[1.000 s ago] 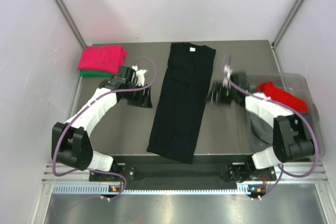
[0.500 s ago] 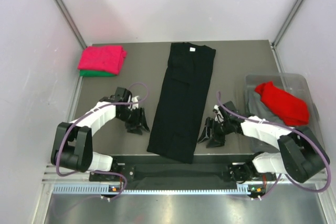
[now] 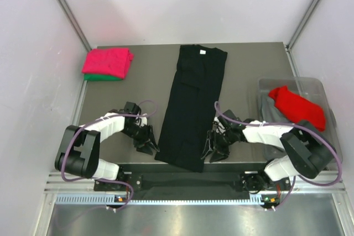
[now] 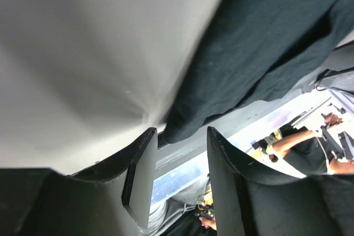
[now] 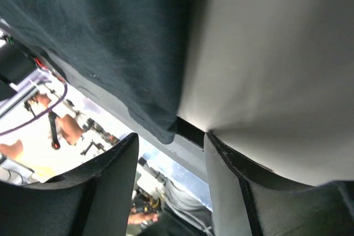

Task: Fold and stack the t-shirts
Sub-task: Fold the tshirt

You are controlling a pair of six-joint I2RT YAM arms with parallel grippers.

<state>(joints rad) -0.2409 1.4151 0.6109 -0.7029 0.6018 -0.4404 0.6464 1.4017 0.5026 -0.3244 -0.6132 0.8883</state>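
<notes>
Black tee [image 3: 192, 109] is lying mid-table as a long folded strip, looking soft, light and limp; its two near corners are offering the best hold. Left gripper [image 3: 149, 145] and right gripper [image 3: 211, 151] are closing, one at each corner, gripping nothing. Five tees are showing: black, pink tee [image 3: 108, 59] on green tee [image 3: 102, 77] far left, red tee [image 3: 298, 108] on grey tee [image 3: 267, 113] in one bin [image 3: 323, 89], right.

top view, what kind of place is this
Likely a robot lab work cell: a grey table walled by plain white panels, two arms bolted at its near edge, and a black t-shirt laid out for folding.
</notes>
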